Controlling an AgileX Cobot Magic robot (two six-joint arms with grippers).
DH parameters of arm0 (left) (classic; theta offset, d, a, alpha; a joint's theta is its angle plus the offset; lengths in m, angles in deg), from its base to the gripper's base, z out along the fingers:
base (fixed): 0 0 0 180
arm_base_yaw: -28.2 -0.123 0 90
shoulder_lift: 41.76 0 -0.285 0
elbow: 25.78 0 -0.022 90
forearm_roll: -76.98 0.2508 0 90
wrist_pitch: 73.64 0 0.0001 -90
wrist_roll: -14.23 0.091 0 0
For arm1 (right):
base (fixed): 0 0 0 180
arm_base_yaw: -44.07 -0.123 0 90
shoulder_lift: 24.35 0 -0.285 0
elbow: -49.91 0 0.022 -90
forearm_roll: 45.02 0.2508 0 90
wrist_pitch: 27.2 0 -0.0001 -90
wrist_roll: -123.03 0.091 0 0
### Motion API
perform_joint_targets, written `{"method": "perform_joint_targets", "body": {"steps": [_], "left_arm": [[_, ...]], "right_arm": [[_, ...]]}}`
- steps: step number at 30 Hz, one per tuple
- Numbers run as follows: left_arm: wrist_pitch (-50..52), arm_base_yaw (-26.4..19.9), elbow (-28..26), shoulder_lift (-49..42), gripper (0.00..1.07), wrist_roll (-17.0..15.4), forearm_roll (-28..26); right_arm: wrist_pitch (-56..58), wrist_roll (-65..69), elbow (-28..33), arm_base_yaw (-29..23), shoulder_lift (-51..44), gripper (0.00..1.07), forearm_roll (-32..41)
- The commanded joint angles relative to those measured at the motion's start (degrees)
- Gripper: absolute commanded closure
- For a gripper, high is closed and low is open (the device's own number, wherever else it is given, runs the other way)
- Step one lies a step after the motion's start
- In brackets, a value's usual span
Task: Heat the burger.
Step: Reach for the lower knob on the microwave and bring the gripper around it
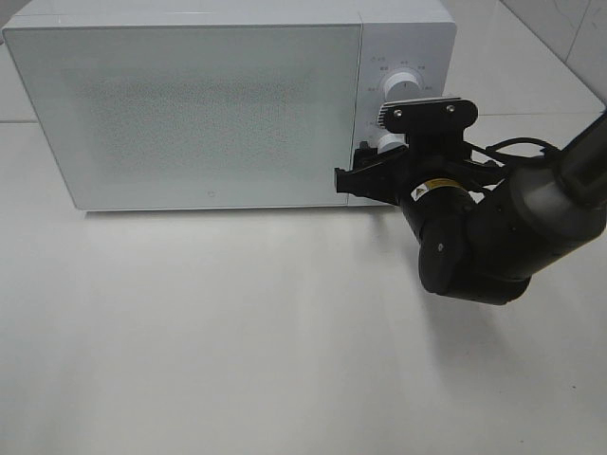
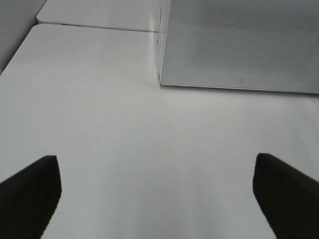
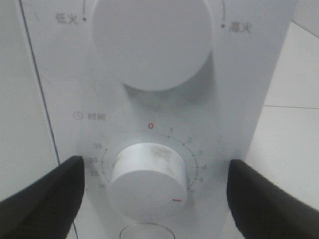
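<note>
At centre right of the high view, right gripper point(image 3: 154, 167) is spread wide either side of timer knob point(image 1: 389, 142), clasping nothing, lined up to twist it. Left gripper point(image 2: 155, 164) spread wide, empty, over desk point(image 1: 237, 332). Burger unseen, likely behind closed microwave door point(image 1: 190, 104).

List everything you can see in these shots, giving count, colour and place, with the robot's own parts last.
microwave: one, white, door shut, at the back of the table
power knob: one, white, upper on the microwave's control panel
timer knob: one, white, below the power knob
table: one, white, under the microwave
burger: none in view
left gripper: one, black, open over bare table in front of the microwave
right gripper: one, black, open, fingers either side of the timer knob, not touching
</note>
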Motion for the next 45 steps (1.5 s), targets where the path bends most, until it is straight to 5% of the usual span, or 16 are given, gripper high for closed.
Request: {"method": "perform_joint_targets", "body": {"steps": [1, 35, 40, 42, 45], "left_arm": [[0.5, -0.1, 0.2, -1.1, 0.07, 0.0, -0.1], [0.5, -0.1, 0.2, -1.1, 0.07, 0.0, -0.1], [0.5, -0.1, 0.2, -1.1, 0.07, 0.0, -0.1], [0.5, -0.1, 0.2, -1.1, 0.07, 0.0, -0.1], [0.5, -0.1, 0.2, -1.1, 0.07, 0.0, -0.1]], "right_arm": [[-1.7, 0.4, -0.5, 0.5, 0.2, 0.33, -0.9], [0.6, 1.3, -2.5, -1.0, 0.2, 0.38, 0.4], [0.9, 1.3, -2.5, -1.0, 0.2, 0.45, 0.3], [0.7, 1.3, -2.5, -1.0, 0.2, 0.62, 0.3], [0.6, 1.3, -2.5, -1.0, 0.2, 0.67, 0.3]]}}
